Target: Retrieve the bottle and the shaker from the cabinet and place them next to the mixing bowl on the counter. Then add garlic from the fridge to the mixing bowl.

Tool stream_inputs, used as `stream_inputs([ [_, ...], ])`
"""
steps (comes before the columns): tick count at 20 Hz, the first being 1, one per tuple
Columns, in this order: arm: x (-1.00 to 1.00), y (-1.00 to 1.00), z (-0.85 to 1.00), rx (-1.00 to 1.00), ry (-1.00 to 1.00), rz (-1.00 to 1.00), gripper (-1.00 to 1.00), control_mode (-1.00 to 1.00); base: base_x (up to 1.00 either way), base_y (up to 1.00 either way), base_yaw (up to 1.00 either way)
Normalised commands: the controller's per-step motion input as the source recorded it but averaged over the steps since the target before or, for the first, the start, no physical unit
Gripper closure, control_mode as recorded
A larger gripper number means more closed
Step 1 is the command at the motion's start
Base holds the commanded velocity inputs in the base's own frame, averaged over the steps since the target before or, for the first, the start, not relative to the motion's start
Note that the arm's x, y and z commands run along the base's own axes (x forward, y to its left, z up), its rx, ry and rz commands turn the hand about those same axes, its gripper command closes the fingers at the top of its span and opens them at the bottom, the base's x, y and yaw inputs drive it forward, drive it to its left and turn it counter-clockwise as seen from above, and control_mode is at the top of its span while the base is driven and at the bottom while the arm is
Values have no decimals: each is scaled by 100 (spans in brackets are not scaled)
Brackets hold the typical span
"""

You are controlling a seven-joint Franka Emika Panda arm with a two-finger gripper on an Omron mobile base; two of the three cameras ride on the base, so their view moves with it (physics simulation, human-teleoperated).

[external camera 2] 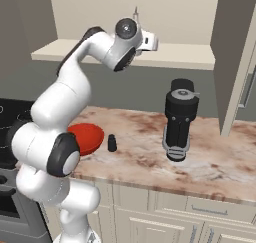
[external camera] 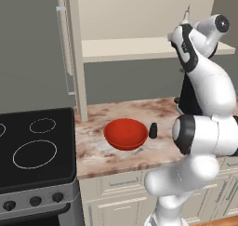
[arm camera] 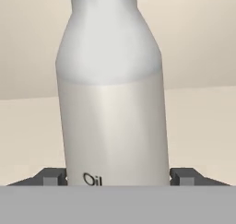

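Note:
The whitish-grey bottle (arm camera: 110, 103), marked "Oil", stands upright between my two fingertips (arm camera: 53, 177), which press on its sides, so my gripper (arm camera: 118, 178) is shut on it. Its thin neck (external camera: 188, 12) pokes up above my hand at the cabinet shelf (external camera: 130, 48), and the neck (external camera 2: 136, 13) also rises behind my wrist in the right base view. Whether its base still rests on the shelf is hidden. The black shaker (external camera: 153, 130) stands on the counter (external camera: 153, 109) just right of the red mixing bowl (external camera: 125, 133). The garlic and the fridge are out of view.
A black coffee machine (external camera 2: 179, 119) stands on the counter right of the shaker (external camera 2: 112, 143). The black stovetop (external camera: 37, 146) lies left of the bowl. Tall cabinet side panels (external camera: 76, 57) (external camera 2: 230, 62) frame the shelf.

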Motion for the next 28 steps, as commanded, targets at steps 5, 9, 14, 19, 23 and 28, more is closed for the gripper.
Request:
stream_inputs([
  [5, -100, 6, -1, 0, -10, 18, 100, -100, 0, 0, 0],
  [9, -100, 4, -16, 0, -4, 25, 100, -100, 0, 0, 0],
  [14, -100, 0, -8, 0, -1, 31, 100, -100, 0, 0, 0],
  [19, -94, 1, -27, 0, -2, 30, 100, -100, 0, 0, 0],
  [23, -40, 31, -67, -10, 0, 28, 100, -100, 0, 0, 0],
  [28, -18, 34, -83, -13, 2, 25, 100, -100, 0, 0, 0],
])
